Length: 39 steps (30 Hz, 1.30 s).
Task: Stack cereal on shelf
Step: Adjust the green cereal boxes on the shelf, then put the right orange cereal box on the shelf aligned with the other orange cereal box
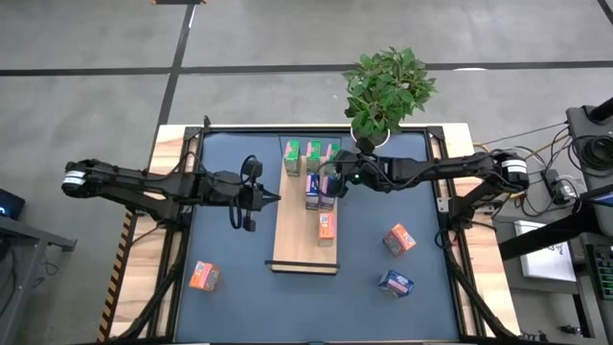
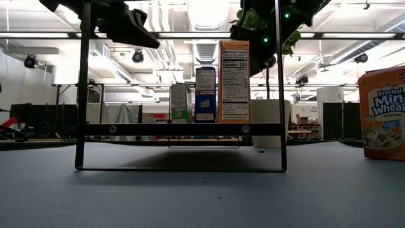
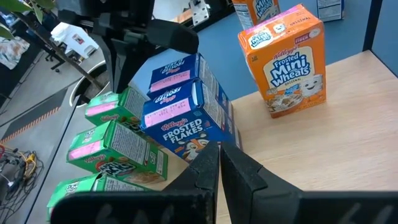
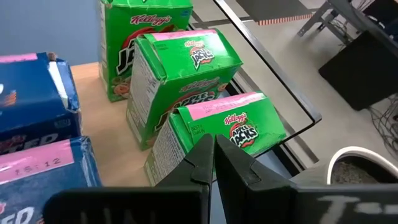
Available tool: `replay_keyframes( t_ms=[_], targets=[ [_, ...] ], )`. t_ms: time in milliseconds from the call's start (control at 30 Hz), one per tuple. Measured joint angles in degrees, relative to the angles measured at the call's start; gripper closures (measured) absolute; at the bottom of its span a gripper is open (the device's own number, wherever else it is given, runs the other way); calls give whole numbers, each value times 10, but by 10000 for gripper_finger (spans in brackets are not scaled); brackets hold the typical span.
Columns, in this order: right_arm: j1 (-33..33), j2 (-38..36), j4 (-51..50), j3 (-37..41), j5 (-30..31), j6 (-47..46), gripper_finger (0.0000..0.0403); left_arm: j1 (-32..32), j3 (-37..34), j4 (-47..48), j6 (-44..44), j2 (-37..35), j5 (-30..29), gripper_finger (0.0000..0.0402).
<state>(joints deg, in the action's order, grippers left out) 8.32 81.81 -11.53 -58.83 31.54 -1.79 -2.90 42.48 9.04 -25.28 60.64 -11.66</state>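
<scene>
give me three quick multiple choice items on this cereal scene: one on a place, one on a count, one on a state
1. Where is the plant?
A. on the shelf
B. at the table's far edge
C. in a claw

2. How many green boxes stand on the shelf?
A. one
B. three
C. five

3. How is the left claw?
A. shut, empty
B. wide open
C. gripping a box

Answers:
1. B, the high view shows it beyond the shelf.
2. B, three side by side at the far end.
3. A, its fingers meet with nothing between.
</scene>
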Motion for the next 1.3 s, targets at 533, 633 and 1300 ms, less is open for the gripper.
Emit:
replay_keyframes(
  t_ms=[533, 633, 1300],
  targets=[
    [16, -1, -1, 0, 0, 59, 394, 0, 0, 0, 0, 0, 0, 402],
    [18, -1, -1, 0, 0, 64, 394, 0, 0, 0, 0, 0, 0, 402],
    [-45, -62, -1, 1, -5, 35, 394, 0, 0, 0, 2, 0, 0, 402]
  ],
)
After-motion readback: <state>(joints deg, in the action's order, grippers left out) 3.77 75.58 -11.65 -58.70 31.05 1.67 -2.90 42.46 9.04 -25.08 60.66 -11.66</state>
